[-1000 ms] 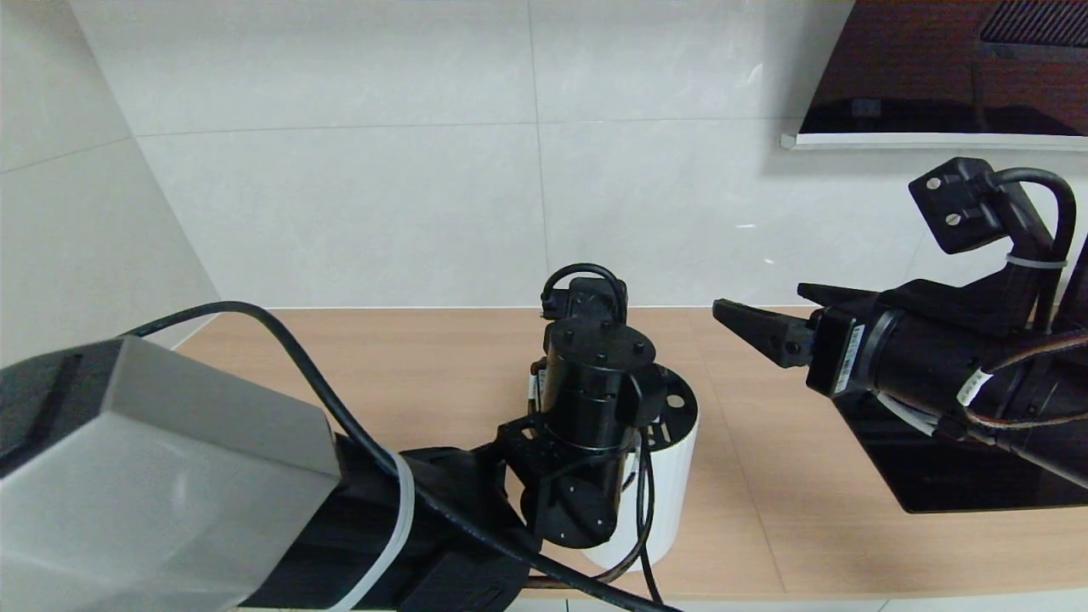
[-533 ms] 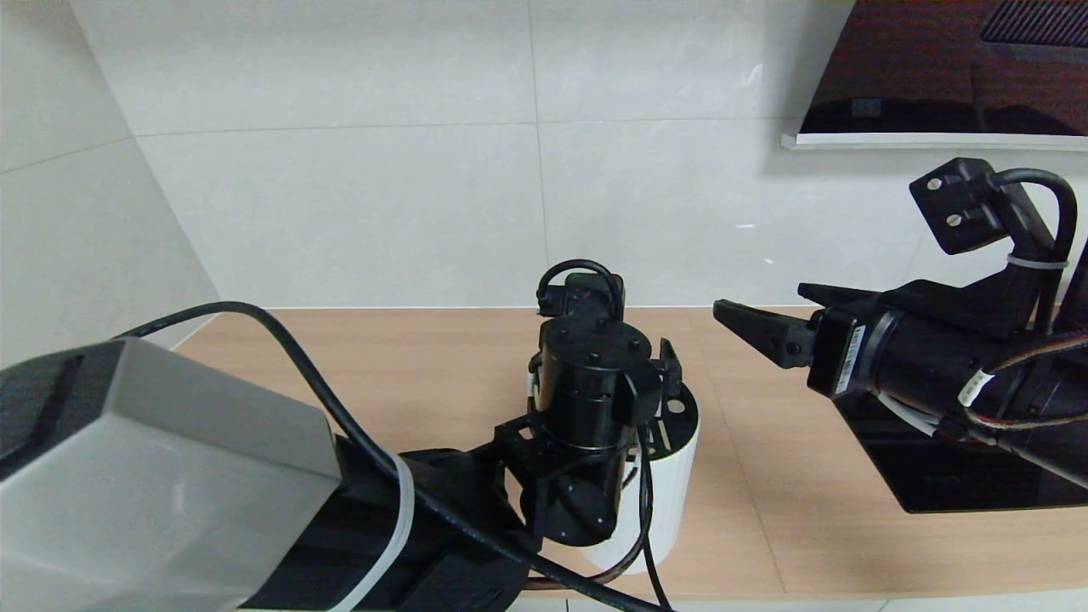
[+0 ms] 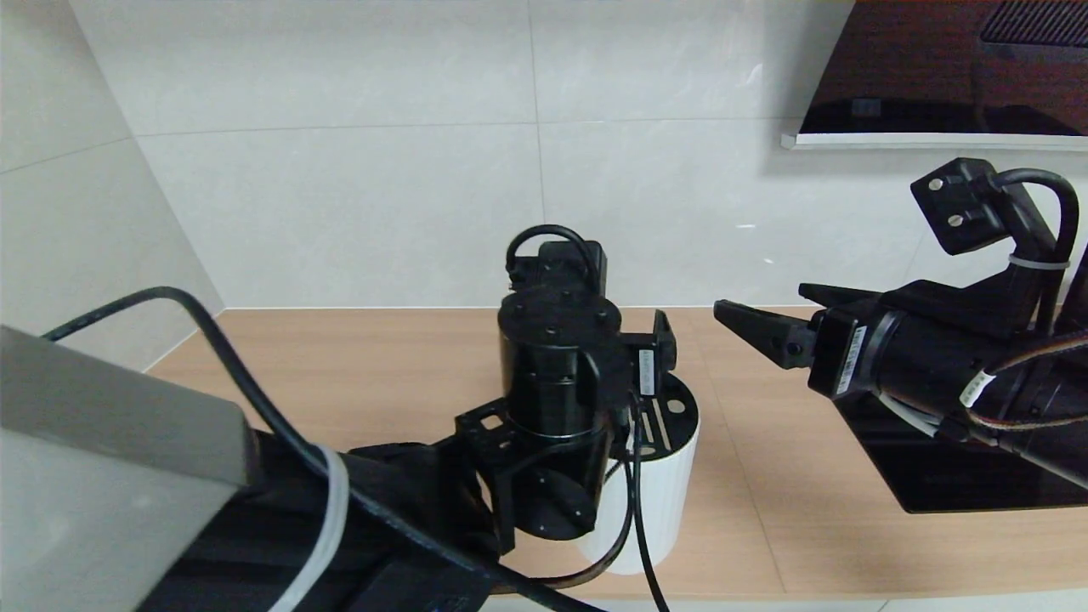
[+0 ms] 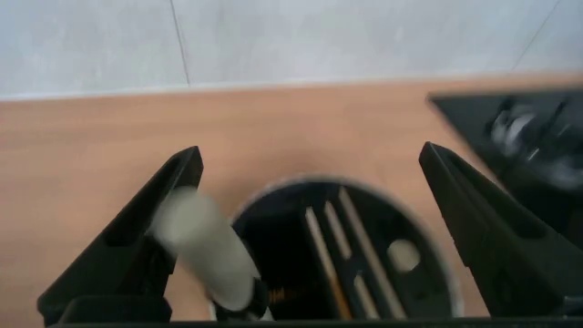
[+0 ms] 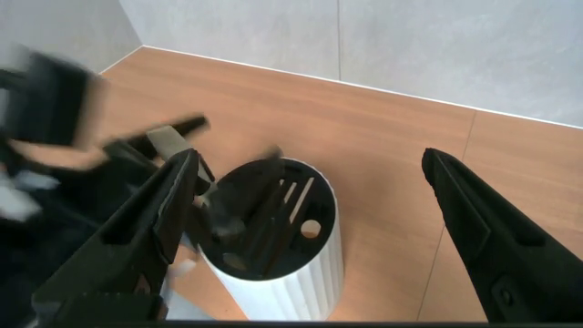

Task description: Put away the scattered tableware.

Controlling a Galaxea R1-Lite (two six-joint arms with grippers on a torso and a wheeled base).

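Note:
A white ribbed holder [image 3: 654,484] with a black slotted top [image 4: 351,251] stands near the counter's front edge. A pale, cream-coloured utensil handle [image 4: 205,251] sticks up out of the holder's rim. My left gripper [image 4: 310,159] hangs open right above the holder, and the handle stands close beside one of its fingers [image 4: 137,241]. From the head, the left wrist covers most of the holder, with one finger [image 3: 663,338] showing beside it. My right gripper [image 3: 759,297] hovers open and empty to the right of the holder [image 5: 273,246], above the counter.
The wooden counter [image 3: 382,365] runs back to a tiled wall. A black hob [image 3: 935,476] is set into it at the right, partly under the right arm. A dark hood [image 3: 935,76] hangs above. The counter's front edge lies just in front of the holder's near side.
My left wrist has risen over the holder, and one of its fingers has come into view. The right arm has stayed where it was.

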